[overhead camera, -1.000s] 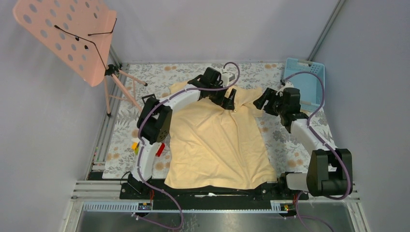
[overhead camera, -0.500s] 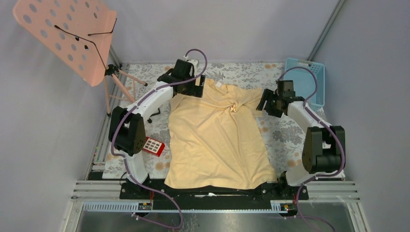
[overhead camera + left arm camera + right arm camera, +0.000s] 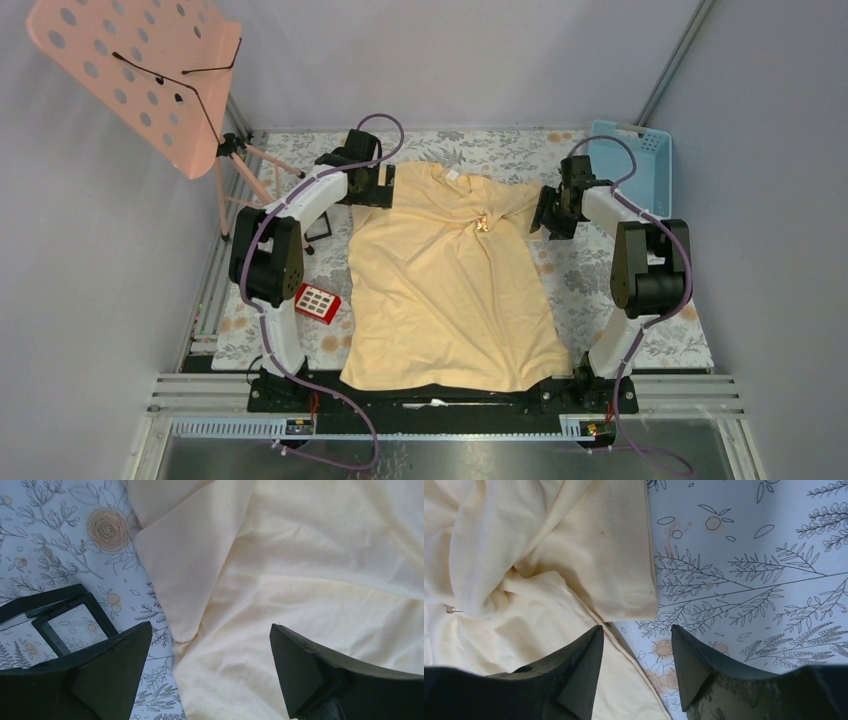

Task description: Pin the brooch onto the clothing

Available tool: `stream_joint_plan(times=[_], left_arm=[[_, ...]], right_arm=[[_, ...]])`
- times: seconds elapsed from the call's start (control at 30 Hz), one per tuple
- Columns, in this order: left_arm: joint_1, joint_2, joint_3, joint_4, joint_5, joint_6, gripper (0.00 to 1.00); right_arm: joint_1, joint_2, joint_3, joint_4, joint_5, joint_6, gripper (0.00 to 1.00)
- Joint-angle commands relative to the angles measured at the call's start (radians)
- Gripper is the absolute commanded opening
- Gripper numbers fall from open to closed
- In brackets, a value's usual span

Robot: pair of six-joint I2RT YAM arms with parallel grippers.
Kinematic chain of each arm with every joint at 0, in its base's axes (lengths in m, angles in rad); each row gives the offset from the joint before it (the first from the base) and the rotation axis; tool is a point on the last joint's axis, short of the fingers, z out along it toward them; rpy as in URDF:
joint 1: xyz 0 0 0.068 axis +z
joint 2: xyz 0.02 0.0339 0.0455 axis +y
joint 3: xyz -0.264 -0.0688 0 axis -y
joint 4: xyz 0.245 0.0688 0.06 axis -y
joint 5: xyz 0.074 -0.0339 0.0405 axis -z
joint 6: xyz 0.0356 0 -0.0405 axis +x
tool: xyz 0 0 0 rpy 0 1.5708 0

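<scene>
clothing (image 3: pixel 450 300): cream T-shirt, spread flat | brooch (image 3: pixel 483 224): tiny, on bunched upper chest

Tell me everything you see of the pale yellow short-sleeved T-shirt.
The pale yellow-cream cotton-looking T-shirt lies face up on the floral tablecloth, with its round neck and white label at the far side and its sleeves out to the sides. Its chest is bunched in wrinkles around a small metallic brooch.

The place is a robotics lab test cell. Plain grey partition walls (image 3: pixel 450 60) enclose a table edged with aluminium rails (image 3: pixel 190 392). A cabled left arm (image 3: pixel 275 260) and right arm (image 3: pixel 650 270) are bolted at the table's near edge. The floral table cover (image 3: pixel 585 285) holds the clothing (image 3: pixel 440 300), a blue basket (image 3: pixel 655 150) and a pink perforated stand (image 3: pixel 130 80).
</scene>
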Motion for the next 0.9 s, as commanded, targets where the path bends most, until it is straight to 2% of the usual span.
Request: stream_joint_plan(times=[0.0, 0.1, 0.37, 0.4, 0.5, 0.53, 0.6, 0.67, 0.8, 0.87], left_arm=[[0.014, 0.038, 0.049, -0.025, -0.044, 0.002, 0.99], [0.026, 0.053, 0.053, -0.028, -0.086, 0.008, 0.99], [0.044, 0.109, 0.066, -0.025, -0.078, 0.003, 0.99], [0.048, 0.121, 0.072, -0.027, -0.076, -0.001, 0.96], [0.061, 0.142, 0.087, -0.029, -0.055, -0.016, 0.76], [0.062, 0.146, 0.090, -0.029, -0.060, -0.017, 0.74], [0.062, 0.153, 0.096, -0.029, -0.075, -0.018, 0.76], [0.062, 0.161, 0.098, -0.029, -0.087, -0.018, 0.82], [0.063, 0.179, 0.102, -0.032, -0.094, -0.018, 0.82], [0.064, 0.188, 0.105, -0.031, -0.076, -0.020, 0.78]], right_arm=[[0.017, 0.038, 0.064, -0.063, 0.030, -0.018, 0.59], [0.020, 0.074, 0.091, -0.091, 0.016, -0.018, 0.58], [0.026, 0.122, 0.155, -0.154, 0.025, -0.010, 0.57], [0.026, 0.127, 0.163, -0.162, 0.023, -0.009, 0.57], [0.026, 0.141, 0.188, -0.183, 0.022, -0.007, 0.57], [0.027, 0.148, 0.197, -0.192, 0.022, -0.008, 0.57], [0.028, 0.160, 0.223, -0.213, 0.024, -0.012, 0.57], [0.030, 0.176, 0.248, -0.242, 0.029, -0.015, 0.57], [0.034, 0.192, 0.277, -0.284, 0.030, -0.007, 0.57], [0.036, 0.196, 0.283, -0.293, 0.023, -0.002, 0.56]])
